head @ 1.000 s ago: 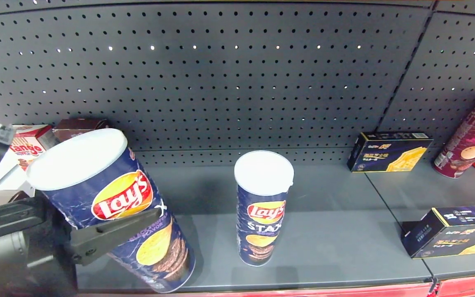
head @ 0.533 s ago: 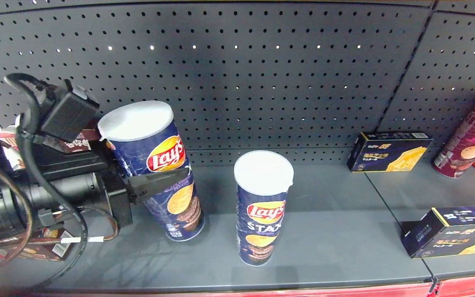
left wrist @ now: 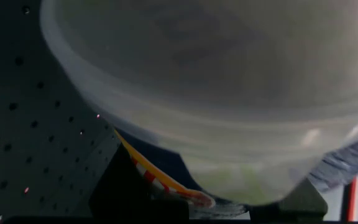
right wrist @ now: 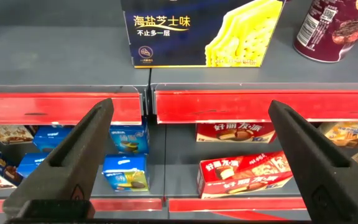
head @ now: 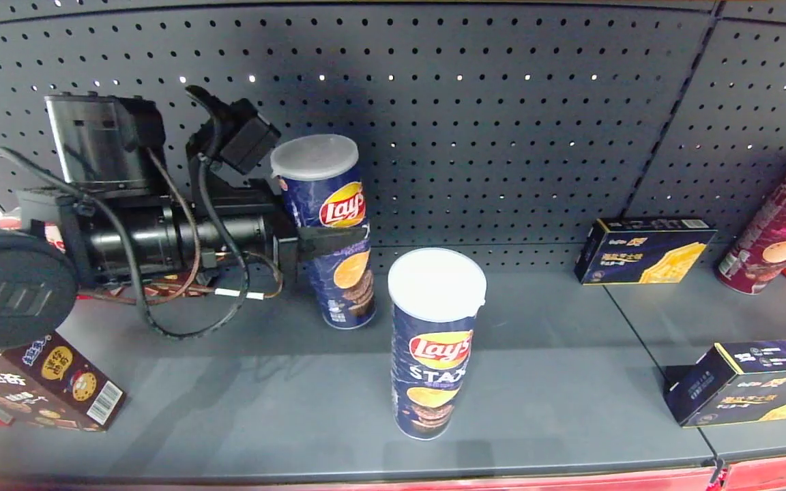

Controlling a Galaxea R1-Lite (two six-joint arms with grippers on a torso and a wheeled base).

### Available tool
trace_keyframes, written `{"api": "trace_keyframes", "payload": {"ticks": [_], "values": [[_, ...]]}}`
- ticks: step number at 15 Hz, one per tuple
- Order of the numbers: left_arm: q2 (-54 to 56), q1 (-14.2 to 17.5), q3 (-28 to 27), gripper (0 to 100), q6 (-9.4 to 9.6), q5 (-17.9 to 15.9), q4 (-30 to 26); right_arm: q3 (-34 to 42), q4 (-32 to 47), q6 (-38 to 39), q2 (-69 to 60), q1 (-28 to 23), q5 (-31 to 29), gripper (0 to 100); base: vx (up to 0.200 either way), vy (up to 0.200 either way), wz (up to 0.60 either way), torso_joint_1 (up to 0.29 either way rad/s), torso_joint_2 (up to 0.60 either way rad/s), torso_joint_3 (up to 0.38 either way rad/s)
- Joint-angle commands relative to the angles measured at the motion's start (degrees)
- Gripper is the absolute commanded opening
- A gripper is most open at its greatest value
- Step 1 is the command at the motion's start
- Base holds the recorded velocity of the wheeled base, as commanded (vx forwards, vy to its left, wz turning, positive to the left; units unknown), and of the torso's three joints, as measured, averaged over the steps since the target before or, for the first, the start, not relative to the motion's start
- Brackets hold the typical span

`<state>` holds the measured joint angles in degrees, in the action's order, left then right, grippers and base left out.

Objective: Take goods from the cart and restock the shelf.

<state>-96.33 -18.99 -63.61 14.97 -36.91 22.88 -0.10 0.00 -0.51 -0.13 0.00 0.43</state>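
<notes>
Across the dark grey shelf [head: 557,382] with its pegboard back, I have the left gripper [head: 345,240] pinching a blue potato-chip can [head: 325,204] at mid-body, one black finger lying across the front of the label. That can hangs near upright, slightly tilted, close to the back panel. It is behind and to the left of a second matching can [head: 434,354], which stands upright nearer the front edge; the two are apart. I cannot tell whether the held can's base touches the shelf. In the left wrist view its translucent plastic lid [left wrist: 216,93] sits right under the camera.

I judge the can light, a stiff cardboard tube with a slick printed skin. It would dent under a hard squeeze and, being tall, topple easily once freed. The middle of the tube is the place to hold, never the lid, which could pop off.

The right gripper [right wrist: 191,106] is spread wide with nothing between its fingers, facing a red price rail [right wrist: 55,107].
</notes>
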Motion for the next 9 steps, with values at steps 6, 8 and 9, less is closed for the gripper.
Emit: {"api": "trace_keyframes", "payload": {"ticks": [6,8,9], "values": [[-10.19,-0.52,-6.79,0,3.84,-5.71,-1.00,0.01,0.00,-0.02,0.13,0.00,0.01,100,0.000,0.000,0.00,0.000,0.00,0.000],[-11.07,-0.78,-8.90,0,3.84,-6.07,-1.26,0.10,0.00,-0.02,0.13,0.00,0.01,100,0.000,0.000,0.00,0.000,0.00,0.000],[-11.78,-1.22,-9.87,0,3.84,-6.50,-1.26,0.01,0.00,-0.02,0.13,0.00,0.01,100,0.000,0.000,0.00,0.000,0.00,0.000]]}}
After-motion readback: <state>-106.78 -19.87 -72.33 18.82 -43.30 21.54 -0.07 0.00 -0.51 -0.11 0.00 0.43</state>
